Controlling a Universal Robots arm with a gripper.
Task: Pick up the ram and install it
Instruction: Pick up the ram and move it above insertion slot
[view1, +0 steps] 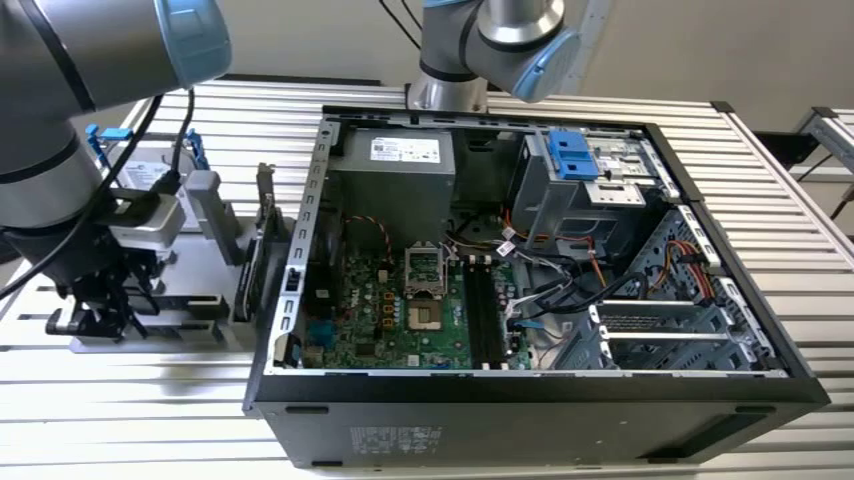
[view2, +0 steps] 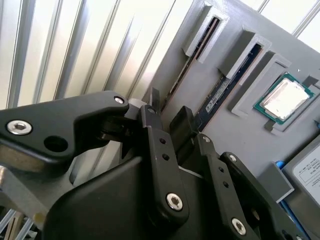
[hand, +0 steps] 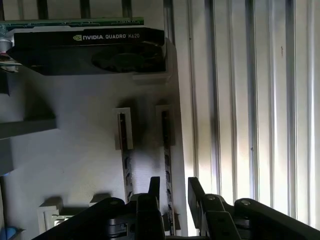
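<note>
Claw (hand: 172, 189) fingers stand apart, and the ram (hand: 167, 150) runs between them. In the first wrist view some open space shows between the stick and each finger, so it is not clamped. Whether a pad touches it lower down, I cannot tell.

The ram stands on its edge in the grey holder (hand: 75, 150), in the slot nearest to the holder's edge. A second stick (hand: 123, 155) stands in the next slot, parallel and just beside, outside the fingers. In the second wrist view a processor (view2: 281, 97) lies flat in its own recess of the holder, beyond the second stick. In the first wrist view a graphics card (hand: 90, 50) stands across the far end of the holder.

In the exterior view the holder lies on the slatted counter (view1: 134, 420), at the exterior view's left of the open computer case (view1: 534, 410), and the arm hangs over it. Inside the case the motherboard (view1: 387, 320) lies flat, with its long memory slots (view1: 487, 310) well apart from the ram.
</note>
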